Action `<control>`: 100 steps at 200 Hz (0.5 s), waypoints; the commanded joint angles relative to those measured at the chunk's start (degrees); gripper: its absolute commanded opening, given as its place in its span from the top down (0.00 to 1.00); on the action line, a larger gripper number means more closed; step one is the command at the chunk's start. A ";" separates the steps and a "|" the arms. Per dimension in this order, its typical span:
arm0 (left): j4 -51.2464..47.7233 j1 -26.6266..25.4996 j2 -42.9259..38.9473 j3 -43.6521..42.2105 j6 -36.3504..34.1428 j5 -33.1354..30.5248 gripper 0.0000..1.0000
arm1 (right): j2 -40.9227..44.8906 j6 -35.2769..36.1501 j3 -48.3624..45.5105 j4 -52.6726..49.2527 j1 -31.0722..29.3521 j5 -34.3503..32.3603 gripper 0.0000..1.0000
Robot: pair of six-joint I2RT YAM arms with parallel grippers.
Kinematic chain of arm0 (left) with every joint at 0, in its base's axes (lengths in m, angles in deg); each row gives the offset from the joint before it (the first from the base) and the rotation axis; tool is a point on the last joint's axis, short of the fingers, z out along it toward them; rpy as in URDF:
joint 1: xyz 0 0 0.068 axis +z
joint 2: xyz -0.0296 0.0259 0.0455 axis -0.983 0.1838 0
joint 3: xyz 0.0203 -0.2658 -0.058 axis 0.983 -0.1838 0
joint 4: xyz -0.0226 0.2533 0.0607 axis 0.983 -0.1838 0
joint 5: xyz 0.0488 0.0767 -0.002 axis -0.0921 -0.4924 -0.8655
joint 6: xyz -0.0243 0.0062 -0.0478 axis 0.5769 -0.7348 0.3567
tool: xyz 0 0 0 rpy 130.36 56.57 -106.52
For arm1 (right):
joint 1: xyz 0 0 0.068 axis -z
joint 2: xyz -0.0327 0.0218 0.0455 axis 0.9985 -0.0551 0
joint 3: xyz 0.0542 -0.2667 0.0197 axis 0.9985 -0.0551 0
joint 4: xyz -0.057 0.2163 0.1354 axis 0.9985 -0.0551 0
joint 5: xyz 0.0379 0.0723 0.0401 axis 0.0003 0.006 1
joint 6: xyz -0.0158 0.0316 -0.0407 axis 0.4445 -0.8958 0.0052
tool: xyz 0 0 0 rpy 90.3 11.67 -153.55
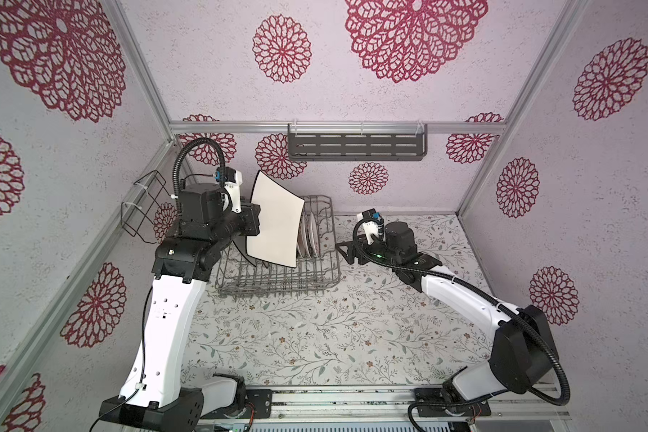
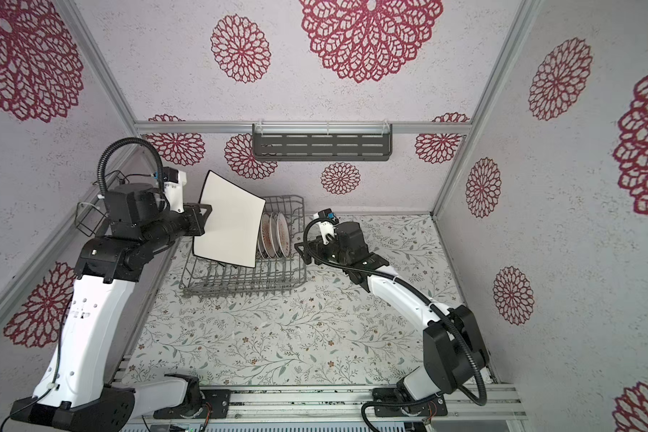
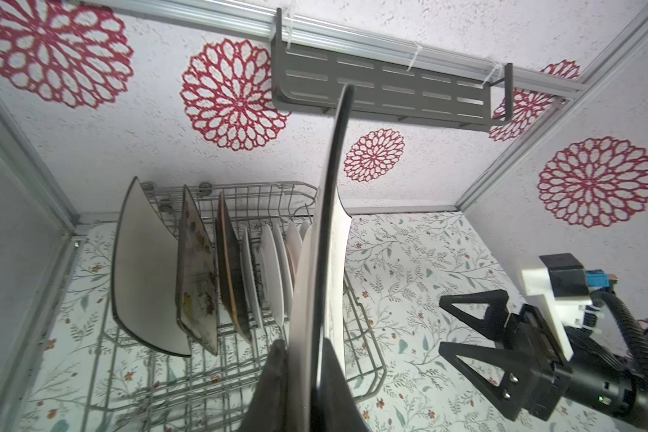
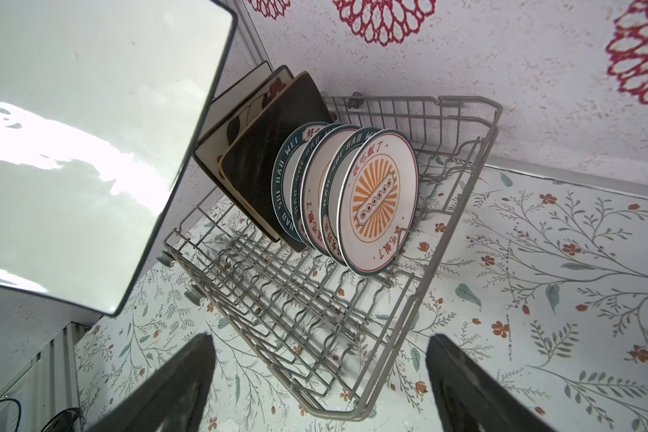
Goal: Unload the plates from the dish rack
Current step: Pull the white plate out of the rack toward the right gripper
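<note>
My left gripper point(image 1: 253, 224) point(image 3: 303, 344) is shut on the edge of a large white black-rimmed plate point(image 1: 275, 220) point(image 2: 229, 220) point(image 3: 330, 224), held upright above the grey wire dish rack point(image 1: 277, 290) point(image 2: 240, 291). The same plate fills a corner of the right wrist view point(image 4: 83, 149). In the rack stand another white black-rimmed plate point(image 3: 146, 269), a cream floral plate point(image 3: 197, 284), a dark brown plate point(image 4: 262, 161) and several small round plates point(image 4: 378, 198). My right gripper point(image 1: 343, 252) point(image 2: 300, 252) point(image 4: 318, 340) is open just right of the rack, holding nothing.
A grey slotted shelf point(image 1: 356, 146) hangs on the back wall above the rack. A small black wire holder point(image 1: 143, 209) is fixed to the left wall behind my left arm. The floral table top point(image 1: 315, 336) stretches in front of the rack.
</note>
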 commanded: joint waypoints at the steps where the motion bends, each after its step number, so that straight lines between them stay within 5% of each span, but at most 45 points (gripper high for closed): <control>1: 15.90 -0.32 -5.04 -1.92 4.83 4.18 1.00 | 3.96 1.65 1.49 -1.63 -0.12 -2.14 0.08; 100: 34.90 -0.57 -9.65 -19.77 16.78 8.74 1.00 | 10.38 -2.19 -1.63 0.68 -0.07 -5.72 0.07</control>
